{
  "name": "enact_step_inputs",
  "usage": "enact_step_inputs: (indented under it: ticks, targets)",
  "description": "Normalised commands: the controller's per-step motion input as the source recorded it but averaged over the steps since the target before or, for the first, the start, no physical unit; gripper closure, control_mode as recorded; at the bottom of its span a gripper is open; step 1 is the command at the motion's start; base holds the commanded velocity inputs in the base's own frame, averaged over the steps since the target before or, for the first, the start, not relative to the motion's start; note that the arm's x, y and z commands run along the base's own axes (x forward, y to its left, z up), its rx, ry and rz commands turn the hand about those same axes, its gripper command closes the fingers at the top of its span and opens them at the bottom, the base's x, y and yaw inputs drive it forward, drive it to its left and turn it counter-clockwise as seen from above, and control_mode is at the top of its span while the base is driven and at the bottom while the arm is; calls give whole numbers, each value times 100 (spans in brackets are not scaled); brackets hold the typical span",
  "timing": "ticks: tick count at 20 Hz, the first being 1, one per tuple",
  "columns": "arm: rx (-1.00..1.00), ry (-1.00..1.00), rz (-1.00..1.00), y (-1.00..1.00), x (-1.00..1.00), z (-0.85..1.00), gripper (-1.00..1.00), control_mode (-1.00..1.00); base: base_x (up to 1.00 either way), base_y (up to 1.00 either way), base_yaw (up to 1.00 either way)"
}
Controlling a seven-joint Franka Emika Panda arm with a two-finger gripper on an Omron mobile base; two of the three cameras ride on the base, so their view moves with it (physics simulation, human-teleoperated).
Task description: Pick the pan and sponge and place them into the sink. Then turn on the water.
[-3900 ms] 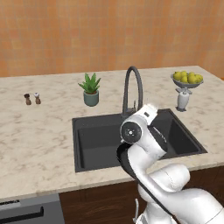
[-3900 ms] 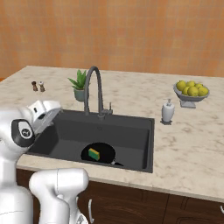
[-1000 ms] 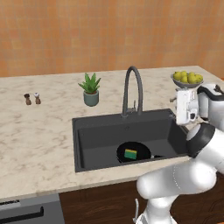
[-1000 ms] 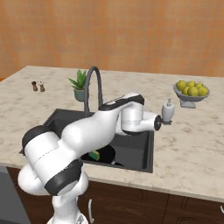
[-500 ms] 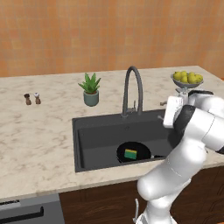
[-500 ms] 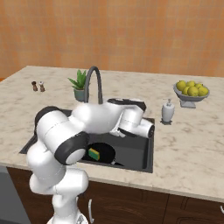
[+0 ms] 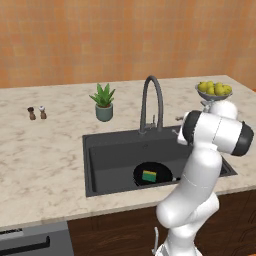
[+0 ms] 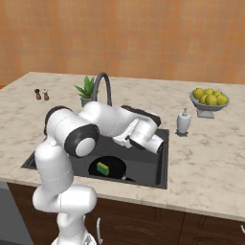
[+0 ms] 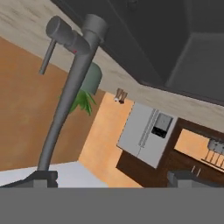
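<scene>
Sponge on pan in sink, below gripper; fingers apart, empty; faucet seemingly close ahead.

Both base views overlook the sink from the front; hand view sits rolled, close by the faucet.

- The pan has its right side hidden behind the white arm in the left base view.
- The gripper's jaws are barely visible in the hand view; probably apart, but uncertain.
- The faucet runs off the hand view's lower edge.
- The sink is partly hidden by the arm in the right base view.
</scene>
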Motion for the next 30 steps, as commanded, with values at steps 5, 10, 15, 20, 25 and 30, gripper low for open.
enact_step_inputs:
  ticks: [5,10,15,20,25,30]
  targets:
    - [11,15,0,32,25,0,-100,-100,0,0,0]
    - [9,8,0,34,18,0,-100,-100,0,0,0]
    - [9,2,-1,15,23,0,-100,-100,0,0,0]
    - [6,0,-5,0,29,0,-100,-100,0,0,0]
    - [1,6,-6,0,30,-8,-100,-100,0,0,0]
    - [0,10,-5,0,33,-16,-100,-100,0,0,0]
